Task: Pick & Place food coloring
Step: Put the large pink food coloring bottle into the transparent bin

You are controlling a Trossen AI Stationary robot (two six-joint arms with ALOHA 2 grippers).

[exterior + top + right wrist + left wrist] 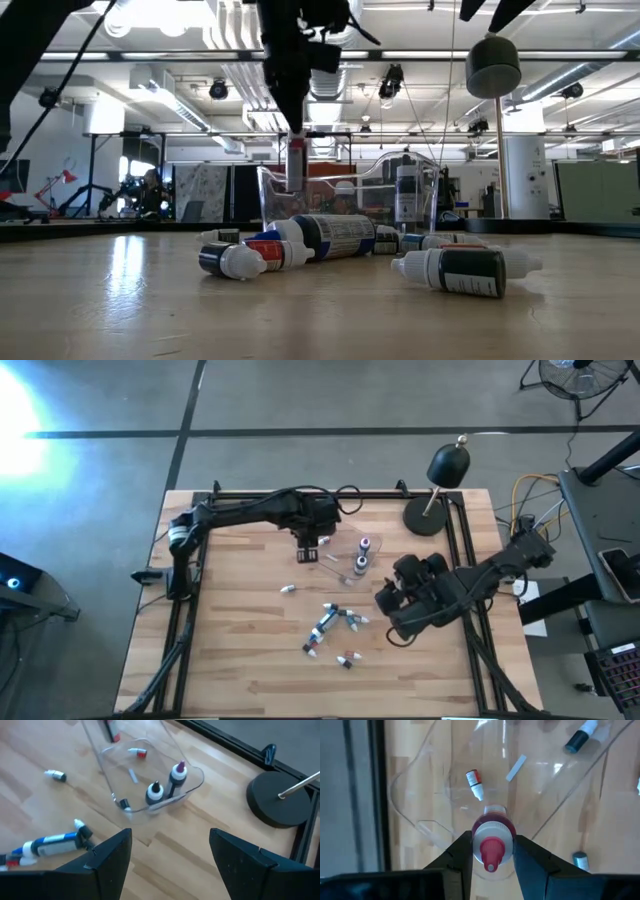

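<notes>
Left tool (492, 862) grips red-capped bottle (492, 840) above tray (420, 827) — loose bottles (330, 625) nearby.

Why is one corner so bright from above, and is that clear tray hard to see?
High view: a white glare washes out the floor at the top left corner. Low view: ceiling lamps bloom, and the clear tray mostly shows the room behind it. Left wrist view: the tray's wall shows only as faint curved edges.

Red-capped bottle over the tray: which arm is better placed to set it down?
Left. The left gripper is shut on the red-capped bottle directly above the clear tray. The right gripper is open, empty, off to the tray's side.
</notes>
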